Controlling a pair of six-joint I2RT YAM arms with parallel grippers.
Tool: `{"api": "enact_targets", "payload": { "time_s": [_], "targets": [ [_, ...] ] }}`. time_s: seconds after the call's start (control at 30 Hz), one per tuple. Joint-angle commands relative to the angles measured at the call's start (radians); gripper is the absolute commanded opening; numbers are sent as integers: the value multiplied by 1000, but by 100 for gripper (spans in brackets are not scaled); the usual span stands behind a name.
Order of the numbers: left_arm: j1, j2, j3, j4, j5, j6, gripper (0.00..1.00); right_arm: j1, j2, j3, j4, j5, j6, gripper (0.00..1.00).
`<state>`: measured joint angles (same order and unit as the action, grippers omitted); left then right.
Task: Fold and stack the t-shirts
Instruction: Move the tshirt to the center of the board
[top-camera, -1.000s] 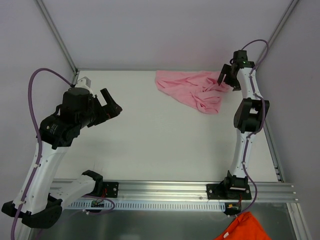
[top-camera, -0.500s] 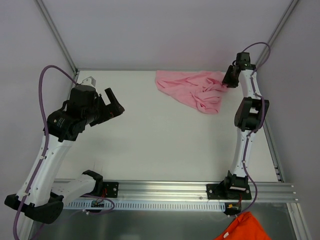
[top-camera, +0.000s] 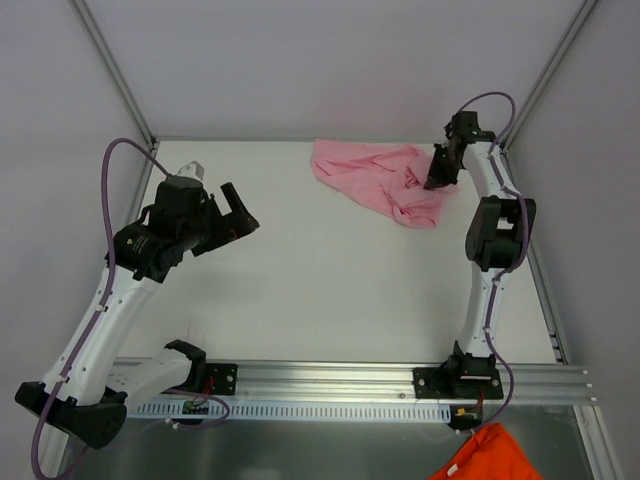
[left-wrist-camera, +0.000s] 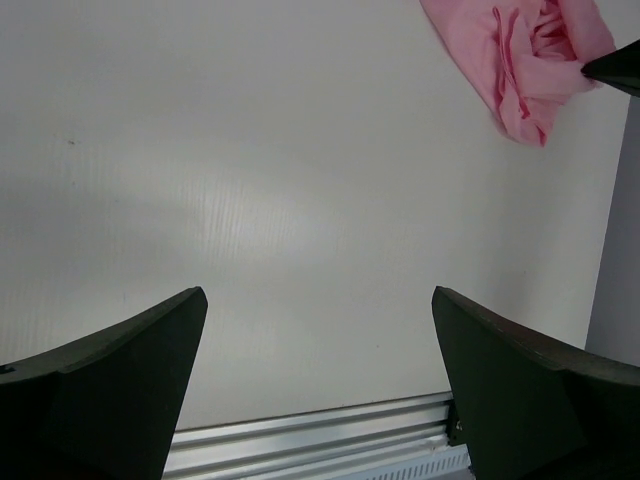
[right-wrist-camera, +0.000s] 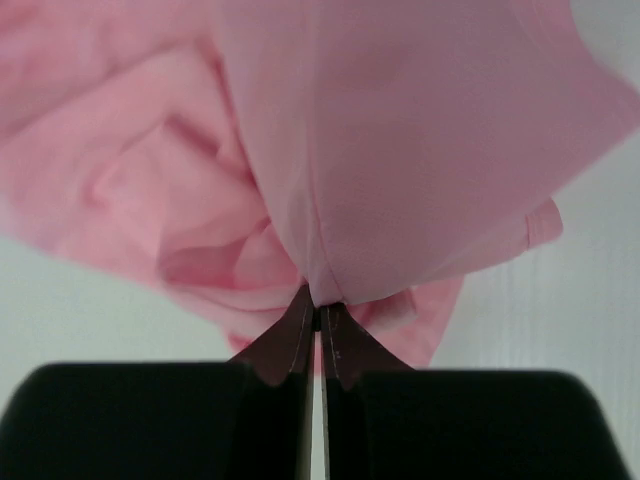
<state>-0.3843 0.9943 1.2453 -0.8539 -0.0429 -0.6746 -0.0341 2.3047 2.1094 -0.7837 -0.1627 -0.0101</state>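
Top external view, from the left: left end effector spread wide and empty, poised over the left side of the table, well apart from the t-shirt. Same seen at the left wrist: bare table between the two fingers. Further right, t-shirt bunched in a heap near the far right corner, unflattened, no fold made. At its right edge, right end effector pressed together on a ridge of pink fabric. Confirmed at the right wrist: tips pinching one thin fold.

Likely step: drawing the t-shirt out of the corner for spreading. Best done slowly. Lift only enough to loosen the heap, drag toward the middle of the table, guard against slip from so narrow a pinch. Worth bringing the left end effector across for a second edge, though hem and shoulder hard to tell apart in the bunch.

Surface plain white, matte and smooth, so probably little drag. Metal rail along the near edge, pale walls, slim posts at the far corners, orange cloth beyond the near right corner, off the table.
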Motion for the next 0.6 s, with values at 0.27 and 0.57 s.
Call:
{"api": "enact_targets", "payload": {
  "time_s": [0.27, 0.57],
  "targets": [
    [-2, 30, -56, 243, 153, 18, 99, 393, -551, -356, -175, -47, -132, 1],
    [-18, 40, -53, 277, 175, 36, 99, 470, -679, -524, -154, -115, -146, 90]
  ]
}}
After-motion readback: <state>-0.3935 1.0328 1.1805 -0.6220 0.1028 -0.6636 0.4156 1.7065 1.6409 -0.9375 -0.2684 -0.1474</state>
